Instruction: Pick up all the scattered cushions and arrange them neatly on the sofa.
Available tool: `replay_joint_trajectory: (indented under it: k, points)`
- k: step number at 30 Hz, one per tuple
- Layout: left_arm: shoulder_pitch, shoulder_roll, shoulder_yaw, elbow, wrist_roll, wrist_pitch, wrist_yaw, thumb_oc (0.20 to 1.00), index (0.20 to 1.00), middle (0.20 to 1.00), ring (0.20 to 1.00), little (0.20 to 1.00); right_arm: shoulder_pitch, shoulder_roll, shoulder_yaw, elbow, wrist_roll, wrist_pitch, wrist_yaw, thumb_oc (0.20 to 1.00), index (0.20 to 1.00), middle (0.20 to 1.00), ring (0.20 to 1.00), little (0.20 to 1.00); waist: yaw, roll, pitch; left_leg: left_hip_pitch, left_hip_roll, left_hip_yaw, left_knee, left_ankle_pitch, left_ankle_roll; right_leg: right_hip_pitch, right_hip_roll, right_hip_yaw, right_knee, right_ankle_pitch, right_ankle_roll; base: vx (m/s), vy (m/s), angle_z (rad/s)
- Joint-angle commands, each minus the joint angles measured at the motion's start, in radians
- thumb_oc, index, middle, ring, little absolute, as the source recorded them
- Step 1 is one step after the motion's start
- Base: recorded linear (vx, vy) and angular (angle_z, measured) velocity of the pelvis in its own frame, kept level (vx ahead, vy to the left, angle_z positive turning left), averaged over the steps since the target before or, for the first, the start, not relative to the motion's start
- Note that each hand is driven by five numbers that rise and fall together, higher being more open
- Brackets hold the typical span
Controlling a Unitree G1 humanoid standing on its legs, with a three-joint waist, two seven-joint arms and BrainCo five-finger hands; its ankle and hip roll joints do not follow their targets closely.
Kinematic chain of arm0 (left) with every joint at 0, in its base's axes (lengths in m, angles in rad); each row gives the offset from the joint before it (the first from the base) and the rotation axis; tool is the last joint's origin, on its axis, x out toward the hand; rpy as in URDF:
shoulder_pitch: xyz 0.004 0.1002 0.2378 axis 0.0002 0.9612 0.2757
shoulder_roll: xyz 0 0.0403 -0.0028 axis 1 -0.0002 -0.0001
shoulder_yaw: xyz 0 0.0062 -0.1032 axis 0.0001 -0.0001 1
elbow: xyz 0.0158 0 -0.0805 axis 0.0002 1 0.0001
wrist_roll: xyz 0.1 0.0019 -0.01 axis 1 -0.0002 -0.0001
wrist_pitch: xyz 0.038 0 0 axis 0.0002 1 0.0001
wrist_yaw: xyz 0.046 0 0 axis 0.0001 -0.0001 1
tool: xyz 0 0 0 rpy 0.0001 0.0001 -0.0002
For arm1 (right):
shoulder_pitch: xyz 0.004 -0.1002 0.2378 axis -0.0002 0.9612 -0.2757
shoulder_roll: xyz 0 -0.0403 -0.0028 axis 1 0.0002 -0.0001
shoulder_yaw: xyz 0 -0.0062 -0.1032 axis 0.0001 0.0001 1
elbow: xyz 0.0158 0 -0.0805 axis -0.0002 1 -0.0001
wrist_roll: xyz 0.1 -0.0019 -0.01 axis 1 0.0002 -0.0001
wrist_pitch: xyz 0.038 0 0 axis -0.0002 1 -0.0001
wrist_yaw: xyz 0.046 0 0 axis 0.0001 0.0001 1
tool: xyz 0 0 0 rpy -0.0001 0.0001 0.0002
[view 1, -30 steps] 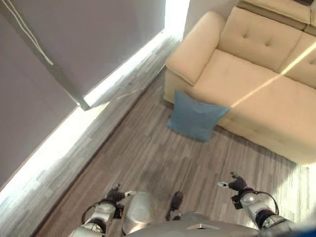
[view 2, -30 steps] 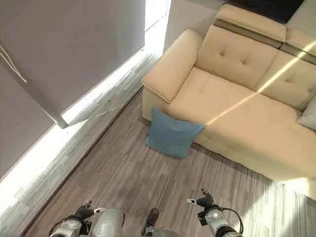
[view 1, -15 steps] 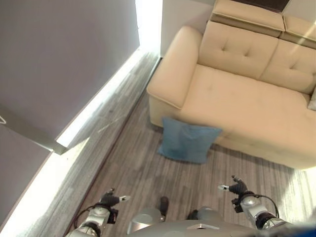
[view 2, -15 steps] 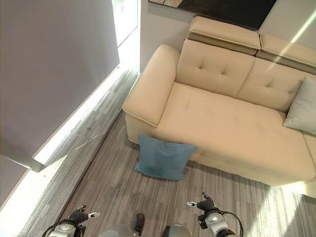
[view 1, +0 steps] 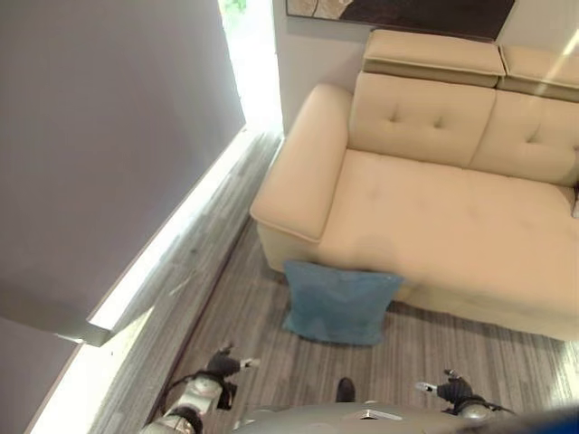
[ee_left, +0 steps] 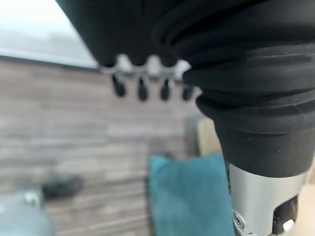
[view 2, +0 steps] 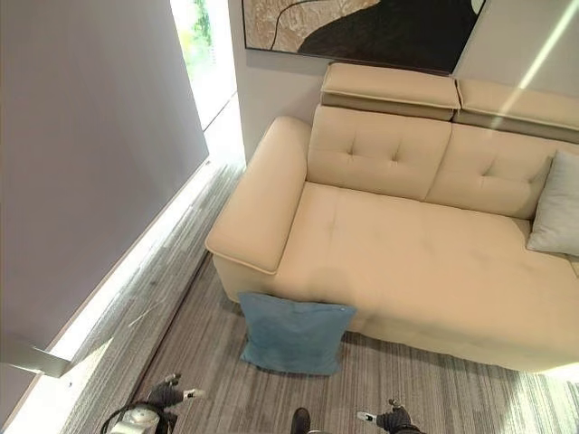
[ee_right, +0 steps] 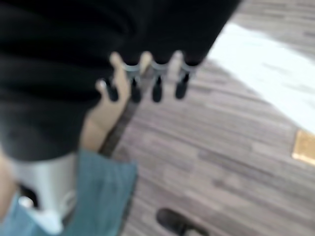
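Observation:
A blue cushion (view 1: 339, 303) stands on the wood floor, leaning against the front of the beige sofa (view 1: 434, 208) near its left armrest. A light grey cushion (view 2: 554, 203) rests on the sofa seat at the far right. My left hand (view 1: 222, 366) hangs low at the lower left with its fingers (ee_left: 140, 86) straight, open and holding nothing. My right hand (view 1: 452, 389) hangs at the lower right, also open and holding nothing, its fingers (ee_right: 155, 83) in a straight row. Both hands are well short of the blue cushion (ee_left: 189, 196), which also appears past the right hand (ee_right: 98, 196).
A grey wall (view 1: 99, 136) runs along the left, with a bright strip of light (view 1: 172, 244) at its foot. A dark framed picture (view 2: 362, 27) hangs above the sofa back. Striped wood floor (view 1: 235, 307) lies between me and the sofa.
The whole picture has shifted: the camera has turned, so the sofa now sits squarer and its back and the picture show. The cushions have not moved. Both hands sit lower in the picture.

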State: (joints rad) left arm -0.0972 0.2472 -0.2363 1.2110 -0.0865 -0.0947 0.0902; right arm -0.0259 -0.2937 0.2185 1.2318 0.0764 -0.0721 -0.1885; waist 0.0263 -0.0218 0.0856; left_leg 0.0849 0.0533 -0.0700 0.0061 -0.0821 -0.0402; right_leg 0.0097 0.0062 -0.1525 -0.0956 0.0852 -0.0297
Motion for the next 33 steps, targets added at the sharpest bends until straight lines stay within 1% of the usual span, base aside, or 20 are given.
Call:
replay_joint_trajectory:
  k: [1, 3, 5, 6, 9, 10, 12, 14, 18, 19, 20, 21, 23, 24, 25, 26, 28, 30, 31, 33]
  points:
    - [-0.037, 0.038, -0.029, 0.019, 0.020, -0.015, 0.010, 1.000, 1.000, 1.000, 1.000, 1.000, -0.049, -0.022, 0.016, 0.010, 0.038, -0.028, -0.007, 1.000, 1.000, 1.000, 1.000, 1.000, 0.008, -0.035, 0.054, -0.052, -0.019, -0.002, 0.123, 0.029, -0.025, 0.008, -0.030, -0.027, 0.049, -0.088, 0.101, -0.09, -0.073, 0.16]
    - [-0.045, 0.037, -0.032, 0.022, 0.012, -0.015, 0.011, 1.000, 1.000, 1.000, 1.000, 1.000, -0.065, -0.031, 0.017, 0.002, 0.047, -0.032, -0.014, 1.000, 1.000, 1.000, 1.000, 1.000, 0.022, -0.048, 0.089, -0.155, -0.031, 0.000, 0.277, 0.065, -0.024, 0.013, -0.040, -0.030, 0.050, -0.084, 0.088, -0.09, -0.067, 0.35]
    - [-0.043, 0.036, -0.027, 0.032, 0.000, -0.016, 0.014, 1.000, 1.000, 1.000, 1.000, 1.000, -0.081, -0.039, 0.018, -0.004, 0.055, -0.031, -0.019, 1.000, 1.000, 1.000, 1.000, 1.000, 0.031, -0.055, 0.104, -0.220, -0.038, 0.010, 0.333, 0.060, -0.007, 0.014, -0.050, -0.035, 0.049, -0.088, 0.083, 0.00, -0.006, 0.56]
    - [-0.034, 0.032, -0.024, 0.048, 0.003, -0.012, 0.015, 1.000, 1.000, 1.000, 1.000, 1.000, -0.088, -0.049, 0.020, -0.005, 0.055, -0.029, -0.024, 1.000, 1.000, 1.000, 1.000, 1.000, 0.035, -0.053, 0.102, -0.247, -0.043, 0.028, 0.273, 0.024, 0.002, 0.016, -0.058, -0.040, 0.045, -0.094, 0.092, 0.09, 0.077, 0.33]
    - [-0.023, 0.032, -0.021, 0.062, 0.011, -0.012, 0.013, 1.000, 1.000, 1.000, 1.000, 1.000, -0.092, -0.056, 0.022, -0.013, 0.050, -0.030, -0.027, 1.000, 1.000, 1.000, 1.000, 1.000, 0.044, -0.041, 0.097, -0.258, -0.050, 0.030, 0.166, 0.063, -0.005, 0.028, -0.053, -0.036, 0.045, -0.104, 0.098, 0.12, 0.143, 0.10]
    - [-0.013, 0.033, -0.014, 0.068, 0.010, -0.012, 0.013, 1.000, 1.000, 1.000, 1.000, 1.000, -0.102, -0.056, 0.026, -0.015, 0.044, -0.026, -0.027, 1.000, 1.000, 1.000, 1.000, 1.000, 0.058, -0.031, 0.093, -0.272, -0.059, 0.008, 0.149, 0.083, -0.011, 0.030, -0.048, -0.015, 0.060, -0.118, 0.096, 0.10, 0.161, 0.27]
    - [-0.001, 0.032, -0.008, 0.075, 0.016, -0.011, 0.012, 1.000, 1.000, 1.000, 1.000, 1.000, -0.098, -0.055, 0.030, -0.017, 0.026, -0.024, -0.024, 1.000, 1.000, 1.000, 1.000, 1.000, 0.058, -0.027, 0.083, -0.244, -0.060, -0.007, 0.128, 0.081, -0.008, 0.038, -0.047, -0.006, 0.075, -0.130, 0.099, 0.16, 0.217, -0.19]
    - [0.006, 0.036, -0.002, 0.080, 0.021, -0.004, 0.009, 1.000, 1.000, 1.000, 1.000, 1.000, -0.095, -0.049, 0.035, -0.023, 0.013, -0.021, -0.020, 1.000, 1.000, 1.000, 1.000, 1.000, 0.061, -0.031, 0.074, -0.227, -0.064, -0.010, 0.127, 0.068, 0.001, 0.043, -0.058, 0.004, 0.094, -0.135, 0.101, 0.18, 0.243, -0.59]
    - [0.021, 0.051, 0.016, 0.066, 0.013, -0.007, -0.001, 1.000, 1.000, 1.000, 1.000, 1.000, -0.106, -0.022, 0.053, -0.051, -0.008, -0.019, -0.007, 1.000, 1.000, 1.000, 1.000, 1.000, 0.097, -0.042, 0.078, -0.193, -0.073, 0.025, 0.145, 0.017, 0.044, 0.012, -0.094, 0.016, 0.205, -0.145, 0.139, 0.10, 0.238, -0.35]
    - [0.021, 0.051, 0.016, 0.066, 0.013, -0.007, -0.001, 1.000, 1.000, 1.000, 1.000, 1.000, -0.106, -0.022, 0.053, -0.051, -0.008, -0.019, -0.007, 1.000, 1.000, 1.000, 1.000, 1.000, 0.098, -0.043, 0.078, -0.193, -0.073, 0.026, 0.146, 0.016, 0.044, 0.011, -0.094, 0.018, 0.207, -0.146, 0.140, 0.03, 0.167, -0.62]
    - [0.024, 0.061, 0.021, 0.059, 0.012, -0.006, -0.002, 1.000, 1.000, 1.000, 1.000, 1.000, -0.118, -0.018, 0.063, -0.065, -0.014, -0.020, -0.003, 1.000, 1.000, 1.000, 1.000, 1.000, 0.106, -0.041, 0.091, -0.183, -0.073, 0.039, 0.156, 0.002, 0.063, -0.035, -0.109, 0.016, 0.295, -0.125, 0.159, 0.02, 0.112, -0.69]
    - [0.024, 0.061, 0.021, 0.059, 0.012, -0.006, -0.002, 1.000, 1.000, 1.000, 1.000, 1.000, -0.118, -0.018, 0.063, -0.065, -0.014, -0.020, -0.003, 1.000, 1.000, 1.000, 1.000, 1.000, 0.107, -0.041, 0.091, -0.184, -0.074, 0.040, 0.157, 0.001, 0.063, -0.037, -0.109, 0.018, 0.297, -0.126, 0.159, -0.01, 0.159, -0.56]
    - [0.017, 0.072, 0.020, 0.050, 0.012, -0.008, 0.003, 1.000, 1.000, 1.000, 1.000, 1.000, -0.144, -0.010, 0.085, -0.085, -0.025, -0.022, -0.006, 1.000, 1.000, 1.000, 1.000, 1.000, 0.102, -0.027, 0.123, -0.180, -0.071, 0.043, 0.165, -0.009, 0.085, -0.125, -0.120, 0.015, 0.429, -0.091, 0.179, -0.03, 0.148, -0.50]
    - [0.020, 0.071, 0.021, 0.050, 0.012, -0.009, 0.004, 1.000, 1.000, 1.000, 1.000, 1.000, -0.143, -0.008, 0.090, -0.089, -0.032, -0.023, -0.007, 1.000, 1.000, 1.000, 1.000, 1.000, 0.104, -0.027, 0.123, -0.168, -0.074, 0.043, 0.160, -0.014, 0.088, -0.139, -0.129, 0.000, 0.424, -0.093, 0.175, 0.18, 0.075, -0.47]
    - [0.024, 0.071, 0.035, 0.057, 0.003, -0.012, 0.011, 1.000, 1.000, 1.000, 1.000, 1.000, -0.147, -0.005, 0.107, -0.090, -0.047, -0.020, -0.008, 1.000, 1.000, 1.000, 1.000, 1.000, 0.109, -0.030, 0.123, -0.132, -0.069, 0.035, 0.124, -0.024, 0.086, -0.158, -0.149, -0.042, 0.323, -0.069, 0.167, 0.21, -0.008, -0.43]
    - [0.024, 0.071, 0.035, 0.057, 0.003, -0.012, 0.011, 1.000, 1.000, 1.000, 1.000, 1.000, -0.147, -0.005, 0.107, -0.090, -0.047, -0.020, -0.008, 1.000, 1.000, 1.000, 1.000, 1.000, 0.109, -0.029, 0.124, -0.129, -0.068, 0.034, 0.123, -0.024, 0.086, -0.155, -0.148, -0.043, 0.321, -0.068, 0.166, 0.24, -0.077, -0.27]
    - [0.008, 0.073, 0.041, 0.070, -0.008, -0.018, 0.019, 1.000, 1.000, 1.000, 1.000, 1.000, -0.146, -0.007, 0.116, -0.085, -0.061, -0.012, -0.009, 1.000, 1.000, 1.000, 1.000, 1.000, 0.092, -0.041, 0.129, -0.097, -0.068, 0.004, 0.089, -0.029, 0.071, -0.185, -0.142, -0.006, 0.190, -0.033, 0.171, 0.31, -0.142, -0.08]
    - [-0.006, 0.068, 0.036, 0.075, -0.004, -0.024, 0.029, 1.000, 1.000, 1.000, 1.000, 1.000, -0.124, -0.006, 0.110, -0.072, -0.051, -0.020, -0.013, 1.000, 1.000, 1.000, 1.000, 1.000, 0.076, -0.055, 0.114, -0.080, -0.048, -0.032, 0.086, -0.040, 0.038, -0.156, -0.122, 0.008, 0.158, -0.037, 0.162, 0.41, -0.262, 1.00]
    - [-0.018, 0.068, 0.027, 0.065, -0.010, -0.027, 0.031, 1.000, 1.000, 1.000, 1.000, 1.000, -0.108, -0.007, 0.102, -0.074, -0.038, -0.026, -0.015, 1.000, 1.000, 1.000, 1.000, 1.000, 0.066, -0.060, 0.116, -0.106, -0.019, -0.044, 0.144, -0.030, 0.001, -0.125, -0.123, -0.039, 0.149, -0.048, 0.145, 0.24, -0.276, 1.63]
    - [-0.038, 0.061, 0.012, 0.044, -0.030, -0.029, 0.036, 1.000, 1.000, 1.000, 1.000, 1.000, -0.127, -0.023, 0.100, -0.080, -0.010, -0.032, -0.025, 1.000, 1.000, 1.000, 1.000, 1.000, 0.066, -0.069, 0.145, -0.217, 0.008, -0.042, 0.311, 0.017, -0.014, -0.090, -0.120, -0.070, 0.132, -0.063, 0.120, 0.09, -0.206, 1.55]
